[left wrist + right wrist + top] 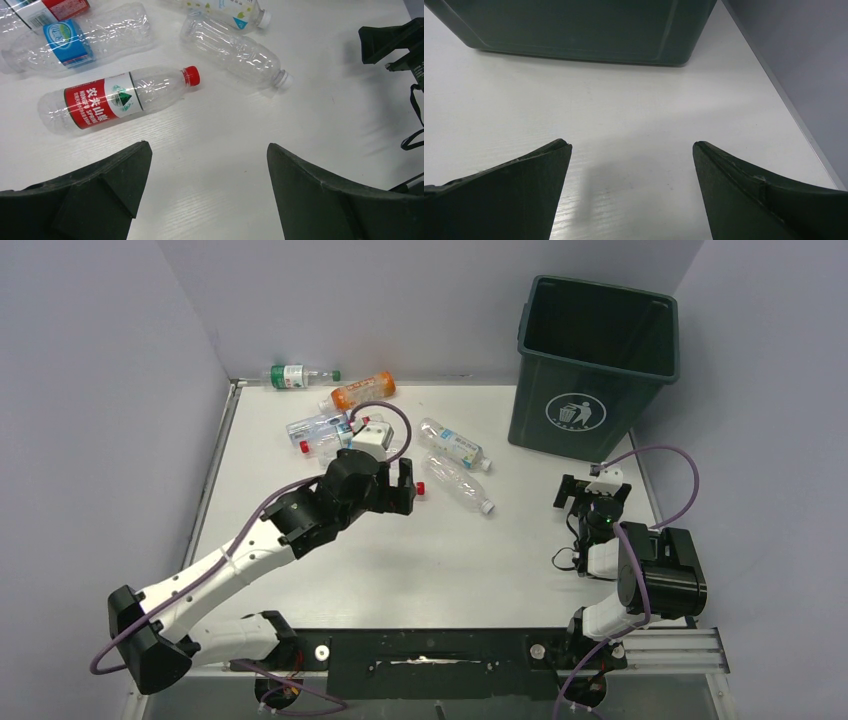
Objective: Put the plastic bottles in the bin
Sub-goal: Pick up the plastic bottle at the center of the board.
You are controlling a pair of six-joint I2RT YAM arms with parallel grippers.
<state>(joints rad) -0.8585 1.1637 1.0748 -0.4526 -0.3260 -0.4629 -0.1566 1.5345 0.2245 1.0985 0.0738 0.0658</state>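
Observation:
Several plastic bottles lie at the table's back left: a green-labelled one (295, 376), an orange one (362, 391), a clear cluster (318, 430), a pale-labelled one (452, 443) and a clear one with a white cap (462, 484). My left gripper (400, 488) hovers open just short of a red-labelled, red-capped bottle (110, 100), with nothing between its fingers (207, 145). A blue-labelled bottle (75, 40) and the white-capped clear bottle (235, 52) lie beyond. The dark green bin (598, 360) stands at the back right. My right gripper (596, 490) is open and empty, facing the bin's wall (574, 25).
Grey walls close in the table on the left, back and right. The table's right edge (794, 120) runs close to my right gripper (631, 144). My right gripper also shows at the right edge of the left wrist view (395, 45).

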